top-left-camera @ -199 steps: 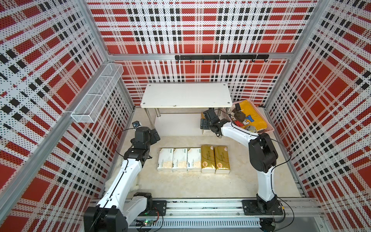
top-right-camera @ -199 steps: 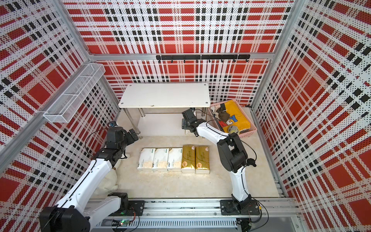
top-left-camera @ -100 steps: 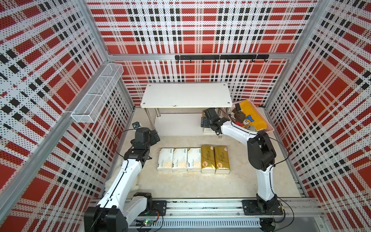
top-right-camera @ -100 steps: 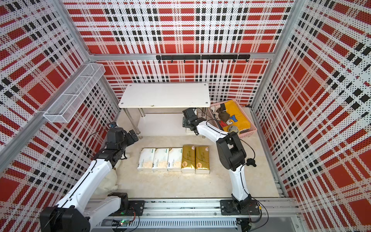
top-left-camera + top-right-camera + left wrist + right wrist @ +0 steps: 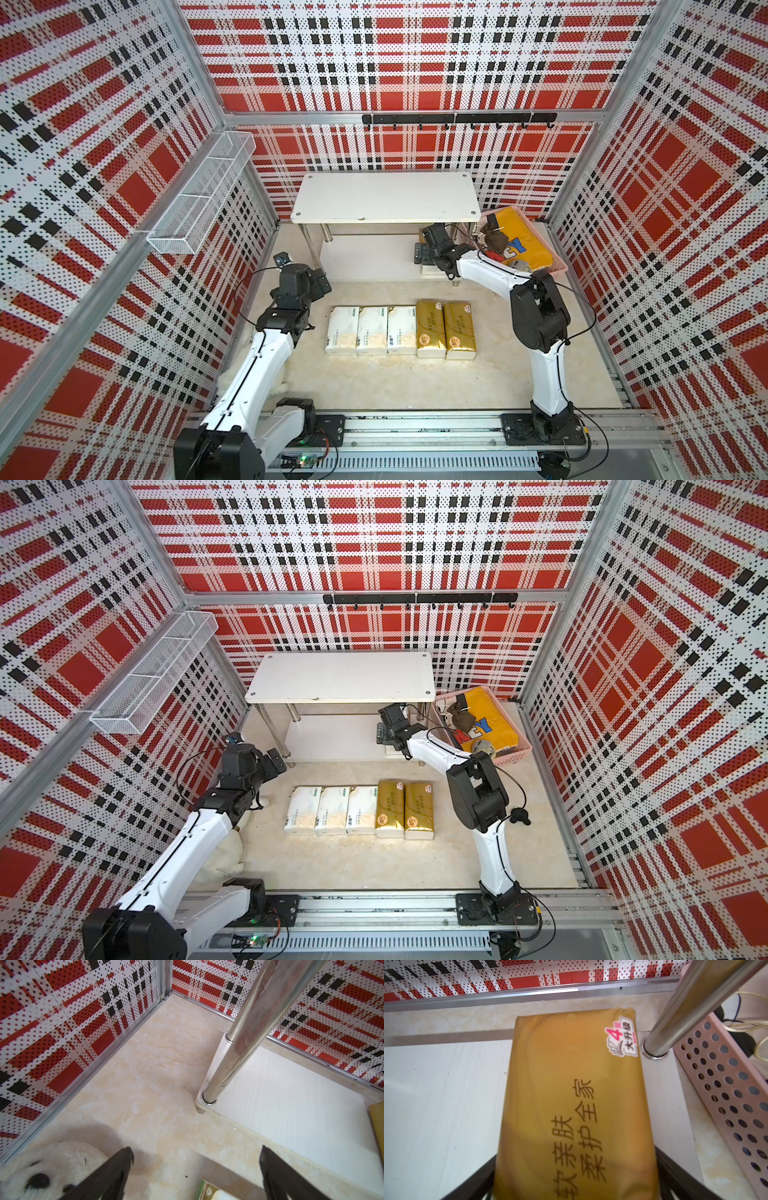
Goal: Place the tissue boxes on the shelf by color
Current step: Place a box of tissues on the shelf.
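**Right gripper** [image 5: 575, 1155], released: its black fingers [image 5: 675, 1180] stand spread on either side of a shiny gold soft tissue pack [image 5: 571, 1095]. The pack lies flat between them and reaches ahead of them on the white lower board [image 5: 436, 1105] of the chrome-legged two-tier shelf [image 5: 386, 199]. A chrome leg [image 5: 685, 1005] and a pink perforated plastic basket [image 5: 720, 1088] stand beside the pack's far corner.

**Writing on the pack:** a sticker with a red "4" and "大升级"; printed lines "软亲肤" and "柔护全家".

**Left gripper** [image 5: 195, 1149], spread and empty, hovers off the shelf's corner.

In front of the shelf, three white packs [image 5: 370, 330] and two gold packs [image 5: 446, 330] lie in a row on the floor [image 5: 415, 386].
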Tool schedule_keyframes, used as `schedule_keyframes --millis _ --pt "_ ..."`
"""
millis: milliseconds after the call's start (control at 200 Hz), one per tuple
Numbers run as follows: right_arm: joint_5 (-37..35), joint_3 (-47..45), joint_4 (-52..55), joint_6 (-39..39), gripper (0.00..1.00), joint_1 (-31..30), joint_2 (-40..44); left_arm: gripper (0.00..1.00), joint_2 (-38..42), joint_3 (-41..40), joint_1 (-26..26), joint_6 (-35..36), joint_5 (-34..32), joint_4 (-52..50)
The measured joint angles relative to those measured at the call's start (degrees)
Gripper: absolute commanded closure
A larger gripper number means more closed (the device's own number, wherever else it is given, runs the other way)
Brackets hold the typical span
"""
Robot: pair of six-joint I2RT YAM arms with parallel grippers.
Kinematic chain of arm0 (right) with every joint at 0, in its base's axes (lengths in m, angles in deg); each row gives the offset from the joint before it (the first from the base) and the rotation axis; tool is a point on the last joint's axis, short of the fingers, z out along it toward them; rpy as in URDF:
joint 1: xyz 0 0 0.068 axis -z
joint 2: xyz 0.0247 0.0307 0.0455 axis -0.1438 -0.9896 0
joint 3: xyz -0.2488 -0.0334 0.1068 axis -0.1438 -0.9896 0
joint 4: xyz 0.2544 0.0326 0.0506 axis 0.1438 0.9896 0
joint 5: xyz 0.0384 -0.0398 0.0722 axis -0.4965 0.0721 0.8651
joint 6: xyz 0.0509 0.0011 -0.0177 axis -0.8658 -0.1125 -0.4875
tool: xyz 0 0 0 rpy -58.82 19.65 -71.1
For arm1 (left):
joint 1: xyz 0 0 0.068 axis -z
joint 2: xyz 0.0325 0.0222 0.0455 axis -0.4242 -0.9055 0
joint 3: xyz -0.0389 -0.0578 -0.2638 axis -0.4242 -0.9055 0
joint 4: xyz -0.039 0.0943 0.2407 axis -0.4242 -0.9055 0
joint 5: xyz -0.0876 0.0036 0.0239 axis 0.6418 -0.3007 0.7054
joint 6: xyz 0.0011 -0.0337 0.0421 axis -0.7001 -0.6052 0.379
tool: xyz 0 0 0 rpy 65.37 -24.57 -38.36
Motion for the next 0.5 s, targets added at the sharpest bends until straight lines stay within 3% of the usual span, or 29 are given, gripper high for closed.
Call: schedule_keyframes --millis 501 --pt "-0.76 -3.30 1.57 0.74 0.00 -1.42 5.90 0.01 0.09 0.00 -0.02 0.00 0.24 -0.07"
